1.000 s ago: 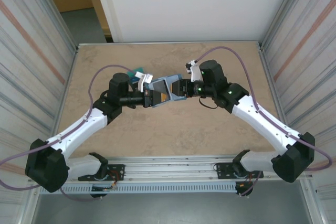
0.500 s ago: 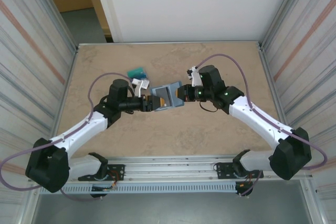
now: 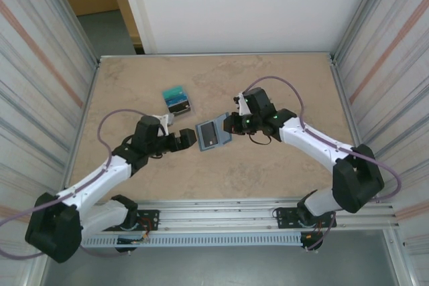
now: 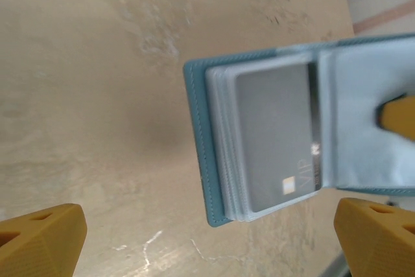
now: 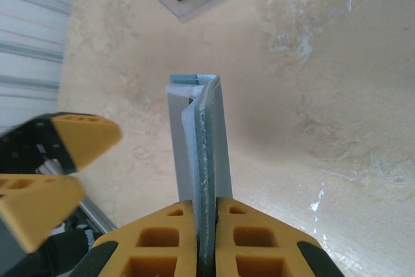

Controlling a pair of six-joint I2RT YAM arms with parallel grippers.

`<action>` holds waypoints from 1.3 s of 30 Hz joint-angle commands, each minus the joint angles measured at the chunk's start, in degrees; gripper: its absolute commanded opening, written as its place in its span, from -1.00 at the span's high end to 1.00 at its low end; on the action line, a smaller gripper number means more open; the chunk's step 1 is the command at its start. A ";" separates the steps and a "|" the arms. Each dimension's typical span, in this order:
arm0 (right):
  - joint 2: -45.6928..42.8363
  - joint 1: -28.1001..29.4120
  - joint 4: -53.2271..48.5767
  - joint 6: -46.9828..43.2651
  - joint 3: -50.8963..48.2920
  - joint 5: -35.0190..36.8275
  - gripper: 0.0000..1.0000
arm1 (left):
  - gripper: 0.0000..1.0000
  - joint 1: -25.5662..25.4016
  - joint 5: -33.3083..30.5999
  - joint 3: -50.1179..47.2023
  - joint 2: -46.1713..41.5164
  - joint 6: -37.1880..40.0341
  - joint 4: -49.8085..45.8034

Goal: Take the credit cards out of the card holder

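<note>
Grip on the card holder [image 3: 209, 137] by the right end effector [image 5: 205, 207]: clamped flat on the edge of one panel, at 2 o'clock of the holder in the top view. Appears lifted a little off the table [image 3: 281, 92], near its middle, opened, with the inner side turned toward the left wrist camera. Left end effector [image 3: 187, 138] at 9 o'clock of it, spread wide, holding nothing, just beside but apart. Shows one grey card [image 4: 275, 137] inside a clear sleeve pocket; cannot tell on which side the pocket opens. Looks light and soft, so probably bends or swings when pulled without a firm counter-hold. Card itself likely stiff, thin and smooth, easy to lose between the pads. Better to pinch the card on its free short edge and draw straight along the pocket, away from the right fingers. Loose credit cards [image 3: 176, 96] at 11 o'clock, well apart from the holder.
</note>
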 commanded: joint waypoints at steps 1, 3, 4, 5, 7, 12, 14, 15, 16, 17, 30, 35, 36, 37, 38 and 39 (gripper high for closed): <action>2.42 0.66 2.37 3.24 0.36 -1.43 1.00 | -0.97 0.33 -8.42 -0.38 -4.26 0.02 -5.05; 4.60 0.70 2.77 4.45 0.72 -2.03 1.00 | -0.97 0.33 -10.29 -0.70 -5.92 0.32 -5.88; 5.66 0.71 2.85 5.02 0.96 -2.35 1.00 | -0.97 0.33 -10.84 -0.80 -6.62 0.60 -6.06; 6.64 0.67 2.94 5.30 1.19 -2.69 1.00 | -0.97 0.24 -11.22 -0.91 -6.96 0.72 -6.21; 8.94 0.66 3.26 5.69 1.70 -3.85 1.00 | -0.97 0.24 -11.39 -1.38 -7.54 0.74 -5.66; 12.27 0.66 4.29 5.77 1.93 -5.16 1.00 | -0.97 -0.88 -12.08 -1.46 -7.19 0.85 -4.00; 12.86 0.36 4.17 5.69 1.96 -5.35 1.00 | -0.97 -1.42 -12.25 -0.95 -6.53 0.99 -3.89; 13.11 0.31 4.09 5.61 1.92 -5.36 1.00 | -0.97 -1.65 -12.33 -0.72 -6.25 0.95 -3.85; 13.29 0.14 3.87 5.41 1.84 -5.37 1.00 | -0.97 -1.84 -12.31 -0.60 -6.03 0.89 -3.62; 13.43 -0.11 3.56 5.13 1.71 -5.31 1.00 | -0.97 -1.99 -12.36 -0.57 -5.76 0.83 -3.36; 14.27 -2.41 -0.54 1.62 0.61 -3.00 0.50 | -0.98 -2.84 -12.10 0.37 -3.51 0.91 -2.01; 14.30 -2.50 -1.61 1.06 1.07 -2.57 0.35 | -0.97 -4.54 -13.98 1.49 -2.80 2.64 -3.20; 14.12 -2.50 -1.80 0.96 1.07 -2.51 0.32 | -0.97 -5.19 -15.13 1.94 -2.42 3.34 -3.94; 13.89 -2.50 -2.04 0.87 1.05 -2.26 0.30 | -0.97 -5.87 -16.20 2.42 -1.99 3.99 -4.60; 13.50 -2.51 -2.36 0.78 1.07 -1.86 0.26 | -0.97 -6.84 -17.31 3.04 -1.32 4.84 -5.56; 13.14 -2.50 -2.81 0.61 1.10 -1.40 0.23 | -0.97 -7.90 -19.07 3.94 -0.42 5.75 -6.59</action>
